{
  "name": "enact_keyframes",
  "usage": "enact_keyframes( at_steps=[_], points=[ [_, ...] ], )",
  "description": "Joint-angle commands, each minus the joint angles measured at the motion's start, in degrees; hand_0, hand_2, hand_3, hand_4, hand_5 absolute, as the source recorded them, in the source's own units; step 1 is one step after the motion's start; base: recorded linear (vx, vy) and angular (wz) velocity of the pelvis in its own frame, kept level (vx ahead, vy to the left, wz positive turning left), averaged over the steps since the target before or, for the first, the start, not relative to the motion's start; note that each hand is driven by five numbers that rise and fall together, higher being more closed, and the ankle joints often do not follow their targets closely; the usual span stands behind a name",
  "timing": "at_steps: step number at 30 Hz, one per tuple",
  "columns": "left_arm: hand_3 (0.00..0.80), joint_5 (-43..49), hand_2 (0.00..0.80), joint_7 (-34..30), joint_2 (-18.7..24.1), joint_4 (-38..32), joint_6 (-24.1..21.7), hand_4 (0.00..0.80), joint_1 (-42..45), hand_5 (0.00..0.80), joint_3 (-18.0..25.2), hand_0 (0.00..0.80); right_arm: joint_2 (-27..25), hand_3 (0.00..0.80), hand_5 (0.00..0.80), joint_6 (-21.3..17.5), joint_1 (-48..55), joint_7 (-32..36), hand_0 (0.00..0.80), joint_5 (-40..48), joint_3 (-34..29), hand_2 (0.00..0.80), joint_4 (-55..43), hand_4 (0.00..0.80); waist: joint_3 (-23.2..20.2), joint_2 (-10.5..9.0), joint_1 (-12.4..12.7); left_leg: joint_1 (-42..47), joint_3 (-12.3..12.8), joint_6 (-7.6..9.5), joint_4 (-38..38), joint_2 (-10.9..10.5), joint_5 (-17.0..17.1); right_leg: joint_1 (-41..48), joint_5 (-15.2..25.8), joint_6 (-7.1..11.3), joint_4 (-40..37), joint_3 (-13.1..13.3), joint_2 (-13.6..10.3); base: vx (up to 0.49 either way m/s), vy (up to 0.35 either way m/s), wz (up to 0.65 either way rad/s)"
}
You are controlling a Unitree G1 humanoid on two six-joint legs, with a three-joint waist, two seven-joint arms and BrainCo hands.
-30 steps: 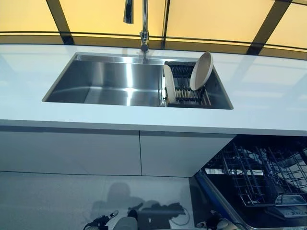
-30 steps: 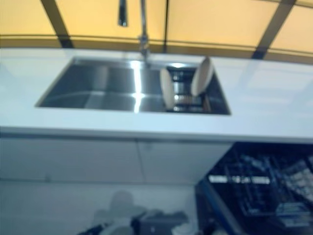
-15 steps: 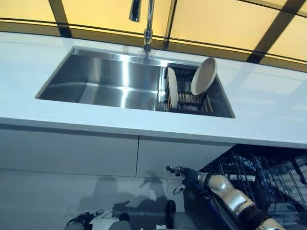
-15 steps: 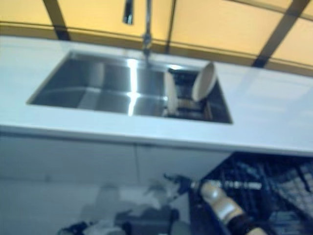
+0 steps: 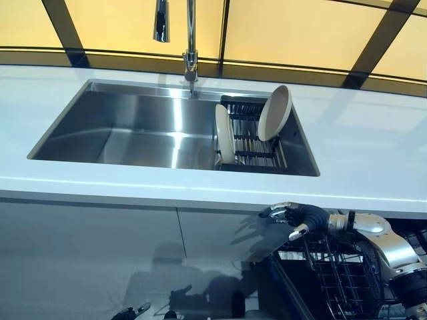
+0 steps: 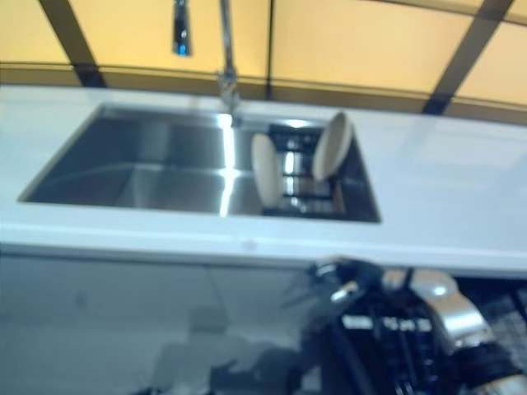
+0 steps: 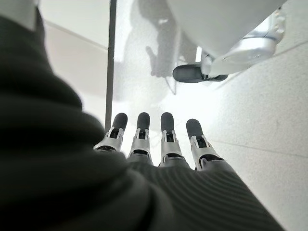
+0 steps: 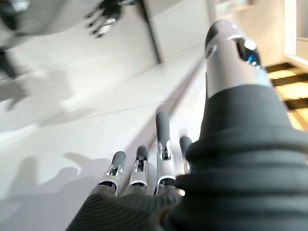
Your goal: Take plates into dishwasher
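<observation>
Two beige plates stand in a dark rack (image 5: 257, 143) at the right end of the steel sink (image 5: 127, 127). One plate (image 5: 224, 133) stands on edge at the rack's left. The other plate (image 5: 274, 113) leans against the sink's right wall. My right hand (image 5: 293, 217) is open and empty, just below the counter's front edge, in front of the white cabinet and well short of the plates. Its straight fingers (image 8: 139, 166) show in the right wrist view. My left hand (image 7: 159, 139) hangs low over the floor, open and empty.
The white counter (image 5: 360, 147) runs around the sink, with a faucet (image 5: 190, 40) at the back. The open dishwasher's wire rack (image 5: 347, 280) is at the lower right, under my right arm. White cabinet doors (image 5: 93, 233) are below the counter.
My right hand has risen and moved right, from low in front of the cabinet to just under the counter edge. The camera has shifted too. The plates have not moved.
</observation>
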Motion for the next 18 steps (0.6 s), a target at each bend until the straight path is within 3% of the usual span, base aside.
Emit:
enact_keyframes(
  at_steps=[1, 6, 12, 16, 18],
  points=[
    [0.000, 2.17, 0.000, -1.78, 2.97, 3.78, -0.97, 0.000, -0.41, 0.000, 0.45, 0.000, -1.19, 0.000, 0.000, -7.39, -12.87, -12.30, 0.000, 13.49, -11.38, 0.000, 2.26, 0.000, -2.61, -1.95, 0.17, -1.19, -0.62, 2.24, 3.26, -0.45, -1.55, 1.16, -2.23, 4.78, 4.23, -0.18, -5.26, 0.063, 0.013, 0.03],
    [0.000, 2.28, 0.000, -2.45, 2.87, 5.53, -0.90, 0.000, -1.92, 0.000, -0.80, 0.000, -4.46, 0.000, 0.000, -10.92, -22.66, -25.24, 0.000, 21.54, -14.74, 0.000, 4.56, 0.000, -3.47, -1.98, 0.17, -0.77, -0.77, 1.97, 2.77, -0.49, -1.34, 1.52, -2.18, 4.75, 3.96, 0.13, -5.33, 0.056, 0.009, -0.07],
    [0.000, 1.27, 0.000, -2.86, 2.38, 6.62, -0.46, 0.000, -3.64, 0.000, -3.45, 0.000, -8.43, 0.000, 0.000, -11.86, -34.44, -33.28, 0.000, 27.03, -12.15, 0.000, 9.70, 0.000, -4.73, -1.94, 1.08, -0.17, -1.34, 1.61, 1.74, -0.59, -0.99, 2.88, -2.46, 4.53, 3.02, -0.53, -5.25, 0.060, 0.021, -0.01],
    [0.000, 1.10, 0.000, -2.80, 2.02, 7.39, -0.43, 0.000, -4.16, 0.000, -4.79, 0.000, -9.75, 0.000, 0.000, -13.52, -39.87, -38.59, 0.000, 27.76, -10.32, 0.000, 13.42, 0.000, -5.12, -2.13, 1.66, 0.07, -1.38, 1.57, 1.78, -0.58, -1.09, 3.39, -2.63, 4.47, 2.97, -0.94, -5.38, 0.042, 0.012, 0.02],
    [0.000, 0.70, 0.000, -1.93, 1.90, 7.91, 0.23, 0.000, -4.67, 0.000, -5.75, 0.000, -11.11, 0.000, 0.000, -13.53, -44.57, -45.43, 0.000, 21.97, -9.39, 0.000, 17.60, 0.000, -5.33, -2.36, 2.33, 0.25, -1.53, 1.57, 1.88, -0.49, -1.24, 3.89, -3.30, 4.28, 3.49, -1.56, -5.24, 0.059, -0.013, 0.03]
  ],
)
